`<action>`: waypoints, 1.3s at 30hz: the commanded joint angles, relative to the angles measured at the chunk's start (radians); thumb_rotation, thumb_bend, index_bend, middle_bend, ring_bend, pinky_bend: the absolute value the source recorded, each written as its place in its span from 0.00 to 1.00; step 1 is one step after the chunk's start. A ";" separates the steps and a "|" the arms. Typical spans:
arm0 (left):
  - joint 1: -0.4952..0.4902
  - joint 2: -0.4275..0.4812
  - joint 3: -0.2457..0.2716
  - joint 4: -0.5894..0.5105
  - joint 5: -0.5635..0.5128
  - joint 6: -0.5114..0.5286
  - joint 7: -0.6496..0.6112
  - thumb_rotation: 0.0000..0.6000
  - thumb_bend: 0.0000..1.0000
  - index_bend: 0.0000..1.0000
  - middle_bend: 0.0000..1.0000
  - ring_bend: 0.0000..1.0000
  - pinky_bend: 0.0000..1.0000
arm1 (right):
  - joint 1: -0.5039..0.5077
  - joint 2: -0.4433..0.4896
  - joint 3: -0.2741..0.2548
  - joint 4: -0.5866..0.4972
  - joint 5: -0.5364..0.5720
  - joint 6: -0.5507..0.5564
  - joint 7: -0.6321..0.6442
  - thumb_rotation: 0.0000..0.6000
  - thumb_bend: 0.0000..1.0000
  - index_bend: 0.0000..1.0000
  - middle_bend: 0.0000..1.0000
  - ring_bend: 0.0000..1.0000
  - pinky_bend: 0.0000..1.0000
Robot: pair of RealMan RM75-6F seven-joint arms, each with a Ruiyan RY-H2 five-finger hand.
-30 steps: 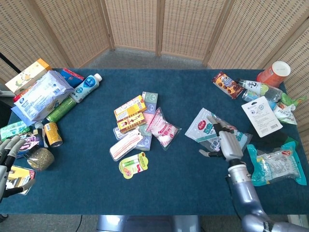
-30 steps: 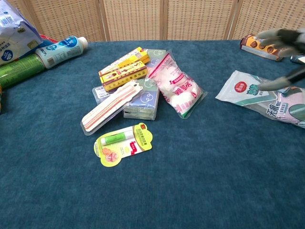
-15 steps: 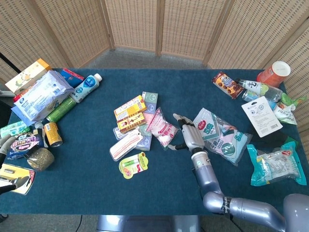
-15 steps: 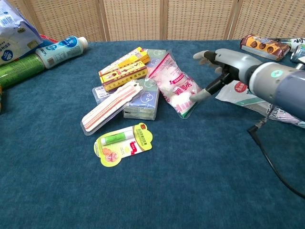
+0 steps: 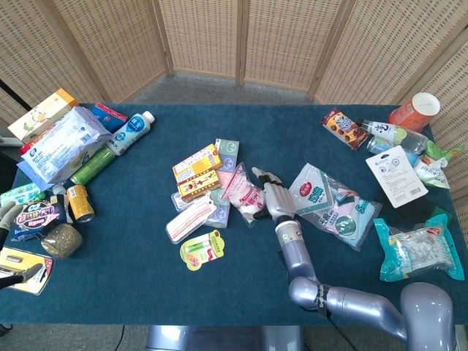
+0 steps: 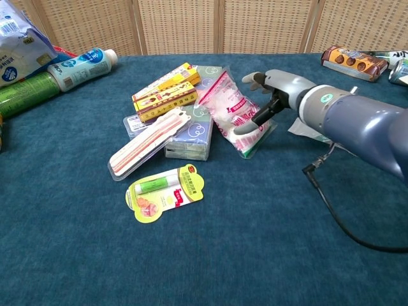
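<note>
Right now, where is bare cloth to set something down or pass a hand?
Free: the front strip below the lip balm card, and the stretch between the milk bottle and the yellow boxes. Crowded: around the right hand at the pink packet, and both table ends.
</note>
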 commanded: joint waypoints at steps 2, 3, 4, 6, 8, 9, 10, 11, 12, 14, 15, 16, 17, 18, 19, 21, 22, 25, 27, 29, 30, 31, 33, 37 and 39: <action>-0.003 -0.004 -0.002 0.002 -0.008 -0.005 0.006 1.00 0.00 0.00 0.00 0.00 0.00 | 0.027 -0.022 0.017 0.014 0.022 -0.008 -0.005 1.00 0.00 0.00 0.00 0.00 0.00; -0.004 -0.005 -0.003 0.002 -0.010 -0.006 0.006 1.00 0.00 0.00 0.00 0.00 0.00 | 0.034 -0.028 0.016 0.022 0.022 -0.003 -0.013 1.00 0.00 0.00 0.00 0.00 0.00; -0.004 -0.005 -0.003 0.003 -0.012 -0.007 0.005 1.00 0.00 0.00 0.00 0.00 0.00 | 0.041 -0.037 0.017 0.030 0.020 0.005 -0.018 1.00 0.00 0.00 0.00 0.00 0.00; -0.005 -0.005 -0.005 0.005 -0.017 -0.007 0.005 1.00 0.00 0.00 0.00 0.00 0.00 | 0.051 -0.061 0.026 0.046 0.013 0.025 -0.011 1.00 0.00 0.00 0.00 0.00 0.00; -0.006 -0.006 -0.006 0.005 -0.019 -0.008 0.005 1.00 0.00 0.00 0.00 0.00 0.00 | 0.054 -0.081 0.033 0.060 0.011 0.023 0.012 1.00 0.00 0.00 0.08 0.00 0.02; -0.006 -0.006 -0.006 0.005 -0.019 -0.009 0.004 1.00 0.00 0.00 0.00 0.00 0.00 | 0.056 -0.089 0.032 0.067 0.012 0.020 0.018 1.00 0.00 0.00 0.15 0.00 0.05; -0.006 -0.006 -0.006 0.005 -0.018 -0.009 0.003 1.00 0.00 0.00 0.00 0.00 0.00 | 0.058 -0.097 0.031 0.076 0.011 0.018 0.022 1.00 0.00 0.00 0.21 0.00 0.10; -0.006 -0.005 -0.005 0.006 -0.018 -0.009 0.002 1.00 0.00 0.00 0.00 0.00 0.00 | 0.060 -0.109 0.030 0.089 0.004 0.019 0.031 1.00 0.00 0.02 0.26 0.02 0.14; -0.006 -0.005 -0.005 0.006 -0.018 -0.008 0.000 1.00 0.00 0.00 0.00 0.00 0.00 | 0.061 -0.120 0.031 0.101 -0.004 0.022 0.041 1.00 0.00 0.07 0.34 0.07 0.22; -0.005 -0.003 -0.006 0.005 -0.018 -0.005 -0.005 1.00 0.00 0.00 0.00 0.00 0.00 | 0.062 -0.146 0.034 0.130 -0.031 0.041 0.068 1.00 0.00 0.23 0.54 0.23 0.43; -0.004 -0.001 -0.007 0.005 -0.017 -0.003 -0.007 1.00 0.00 0.00 0.00 0.00 0.00 | 0.063 -0.157 0.035 0.143 -0.046 0.053 0.077 1.00 0.01 0.33 0.65 0.33 0.55; -0.003 0.000 -0.007 0.005 -0.016 0.000 -0.009 1.00 0.00 0.00 0.00 0.00 0.00 | 0.063 -0.167 0.036 0.157 -0.059 0.067 0.085 1.00 0.03 0.41 0.74 0.41 0.64; -0.002 0.001 -0.007 0.004 -0.014 0.003 -0.012 1.00 0.00 0.00 0.00 0.00 0.00 | 0.061 -0.178 0.039 0.169 -0.071 0.081 0.096 1.00 0.07 0.49 0.82 0.48 0.72; -0.001 0.002 -0.007 0.005 -0.013 0.004 -0.013 1.00 0.00 0.00 0.00 0.00 0.00 | 0.059 -0.181 0.041 0.174 -0.079 0.088 0.103 1.00 0.10 0.55 0.89 0.54 0.79; 0.000 0.003 -0.006 0.005 -0.012 0.005 -0.016 1.00 0.00 0.00 0.00 0.00 0.00 | 0.056 -0.182 0.042 0.175 -0.085 0.093 0.107 1.00 0.12 0.57 0.91 0.56 0.81; 0.000 0.005 -0.006 0.004 -0.010 0.005 -0.020 1.00 0.00 0.00 0.00 0.00 0.00 | 0.046 -0.172 0.045 0.165 -0.103 0.108 0.113 1.00 0.14 0.58 0.93 0.58 0.84; 0.000 0.005 -0.005 0.004 -0.009 0.005 -0.021 1.00 0.00 0.00 0.00 0.00 0.00 | 0.041 -0.165 0.046 0.157 -0.112 0.118 0.113 1.00 0.15 0.58 0.93 0.58 0.86; -0.001 0.007 -0.004 0.004 -0.004 0.005 -0.026 1.00 0.00 0.00 0.00 0.00 0.00 | 0.022 -0.131 0.051 0.110 -0.135 0.154 0.099 1.00 0.17 0.59 0.95 0.60 0.88; -0.001 0.008 -0.004 0.003 0.000 0.005 -0.027 1.00 0.00 0.00 0.00 0.00 0.00 | 0.009 -0.098 0.060 0.059 -0.144 0.180 0.079 1.00 0.17 0.59 0.95 0.60 0.88; 0.000 0.009 -0.002 0.001 0.006 0.006 -0.029 1.00 0.00 0.00 0.00 0.00 0.00 | -0.002 -0.061 0.072 0.000 -0.153 0.208 0.054 1.00 0.18 0.59 0.95 0.60 0.88; 0.000 0.009 -0.001 0.000 0.009 0.006 -0.029 1.00 0.00 0.00 0.00 0.00 0.00 | -0.004 -0.045 0.078 -0.025 -0.157 0.220 0.041 1.00 0.18 0.59 0.95 0.60 0.88; 0.000 0.009 0.000 0.000 0.012 0.007 -0.029 1.00 0.00 0.00 0.00 0.00 0.00 | -0.005 -0.029 0.084 -0.050 -0.160 0.231 0.025 1.00 0.18 0.59 0.95 0.60 0.88; -0.001 0.009 0.002 -0.002 0.017 0.006 -0.030 1.00 0.00 0.00 0.00 0.00 0.00 | -0.002 0.008 0.103 -0.108 -0.165 0.252 -0.016 1.00 0.19 0.59 0.95 0.60 0.88; -0.001 0.009 0.005 -0.004 0.026 0.004 -0.034 1.00 0.00 0.00 0.00 0.00 0.00 | 0.017 0.063 0.150 -0.195 -0.154 0.286 -0.091 1.00 0.19 0.60 0.95 0.60 0.88; -0.002 0.010 0.008 -0.005 0.032 0.003 -0.036 1.00 0.00 0.00 0.00 0.00 0.00 | 0.029 0.084 0.170 -0.230 -0.145 0.302 -0.126 1.00 0.19 0.60 0.95 0.60 0.88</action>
